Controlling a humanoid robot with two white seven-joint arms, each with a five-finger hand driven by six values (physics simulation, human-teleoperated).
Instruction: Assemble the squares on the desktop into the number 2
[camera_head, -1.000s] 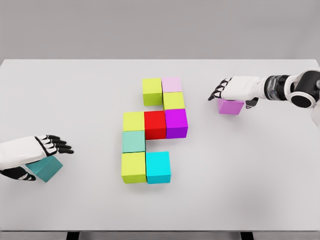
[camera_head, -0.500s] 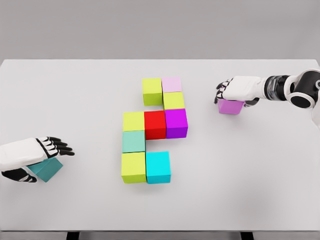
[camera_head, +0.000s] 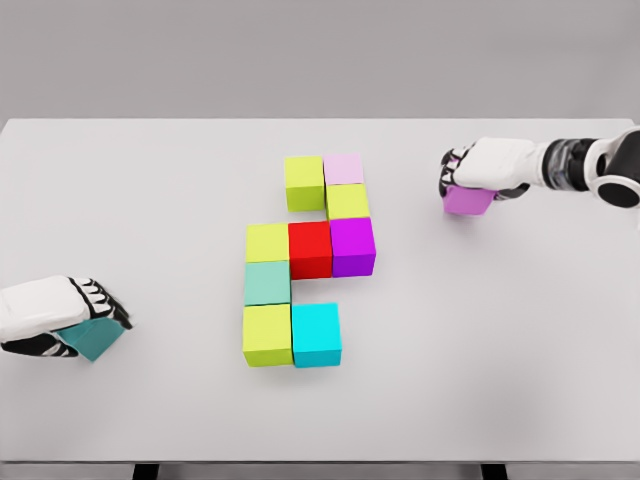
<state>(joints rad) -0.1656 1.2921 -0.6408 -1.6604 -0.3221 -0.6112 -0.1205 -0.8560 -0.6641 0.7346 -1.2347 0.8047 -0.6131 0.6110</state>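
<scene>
Both hands have tightened since the earlier frames: the right hand (camera_head: 478, 175), whose fingers were spread over the violet block (camera_head: 467, 200), now curls down around it and has drawn it a little farther from the red block (camera_head: 310, 249), while the left hand (camera_head: 62, 313) has folded its once outstretched fingers over the teal block (camera_head: 97, 340).

On the white counter (camera_head: 160, 190) the red block sits in the middle of the assembled group. Touching its right side is a purple block (camera_head: 352, 246), and touching its left side is a yellow-green block (camera_head: 267, 242). Behind the purple one stands another yellow-green block (camera_head: 347, 202), with a pale pink block (camera_head: 344, 168) behind that and a third yellow-green block (camera_head: 304, 182) just left of the pink one. In front of the block left of the red one lies a mint block (camera_head: 267, 283), then a fourth yellow-green block (camera_head: 267, 334), with a cyan block (camera_head: 316, 334) touching its right side.

Well to the right of the red block and slightly behind it, the right hand grips the violet block from above. Far to the left of the red block and nearer the front edge, the left hand is closed over the teal block, which tilts beneath it.
</scene>
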